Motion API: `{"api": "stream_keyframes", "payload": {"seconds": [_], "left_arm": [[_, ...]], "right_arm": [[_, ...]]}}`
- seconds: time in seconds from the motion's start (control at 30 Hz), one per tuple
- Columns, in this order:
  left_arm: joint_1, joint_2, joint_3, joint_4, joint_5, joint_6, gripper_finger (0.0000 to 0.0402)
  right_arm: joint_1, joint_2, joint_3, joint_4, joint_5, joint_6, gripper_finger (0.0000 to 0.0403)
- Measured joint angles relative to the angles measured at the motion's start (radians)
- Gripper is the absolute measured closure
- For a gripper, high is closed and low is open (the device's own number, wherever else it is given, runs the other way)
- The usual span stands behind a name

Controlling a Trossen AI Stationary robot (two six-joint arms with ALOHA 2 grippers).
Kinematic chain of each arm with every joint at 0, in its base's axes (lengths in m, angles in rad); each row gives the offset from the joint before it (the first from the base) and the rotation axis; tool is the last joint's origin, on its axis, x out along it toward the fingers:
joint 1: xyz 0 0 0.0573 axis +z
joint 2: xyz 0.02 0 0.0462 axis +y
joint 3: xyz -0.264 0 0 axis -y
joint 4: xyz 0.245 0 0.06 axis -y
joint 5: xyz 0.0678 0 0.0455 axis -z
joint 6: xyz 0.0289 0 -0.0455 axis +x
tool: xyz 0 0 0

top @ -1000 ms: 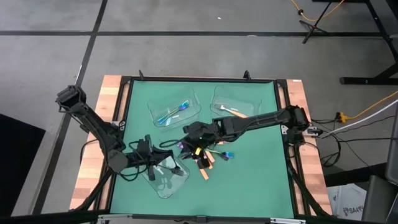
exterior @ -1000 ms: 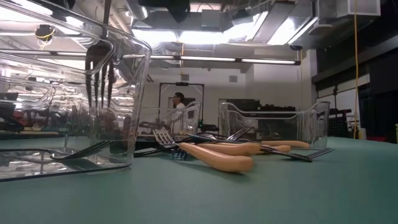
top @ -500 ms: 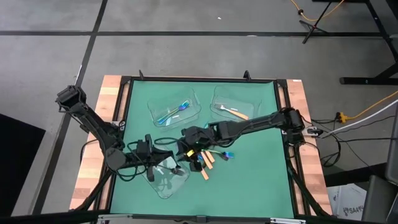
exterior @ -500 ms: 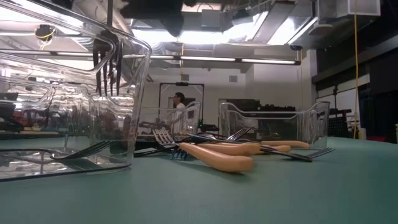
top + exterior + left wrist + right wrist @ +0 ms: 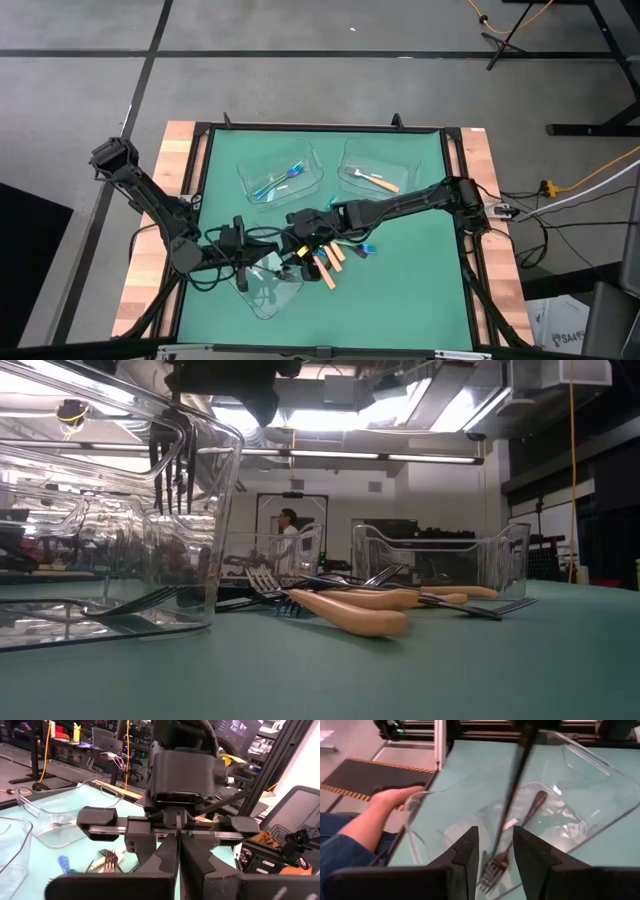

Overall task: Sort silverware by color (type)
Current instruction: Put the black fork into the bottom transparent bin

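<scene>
Fork (image 5: 512, 795), dark (image 5: 283, 264), hangs clenched in the left gripper above the tray (image 5: 600, 795); right gripper (image 5: 297, 243) parted just beside, grasping nothing.

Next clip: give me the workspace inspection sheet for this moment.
Surface: green mat, flat.
Job's things: blue forks in one far tray; orange fork in the other; mixed pile mid-mat.
Clutter: nothing seen.
Grippers: left gripper shut on a dark fork, tines down over the near tray; right gripper open beside the pile.
Cables: yellow cable on the floor.
Surroundings: a person's hand by the table edge.
</scene>
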Motion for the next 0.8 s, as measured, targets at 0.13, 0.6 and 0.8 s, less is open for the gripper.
{"api": "stream_keyframes", "payload": {"seconds": [0.13,0.6,0.8], "left_arm": [[0.0,0.0,0.0,0.0,0.0,0.0,0.0396],[0.0,0.0,0.0,0.0,-0.003,-0.001,0.0396],[0.0,0.0,0.0,0.0,-0.003,0.0,0.0396]], "right_arm": [[0.0,0.003,0.0,-0.011,0.008,-0.004,0.0293],[0.0,0.003,0.0,-0.008,0.02,-0.03,0.038],[0.0,0.003,0.0,-0.008,0.031,-0.029,0.0396]]}}
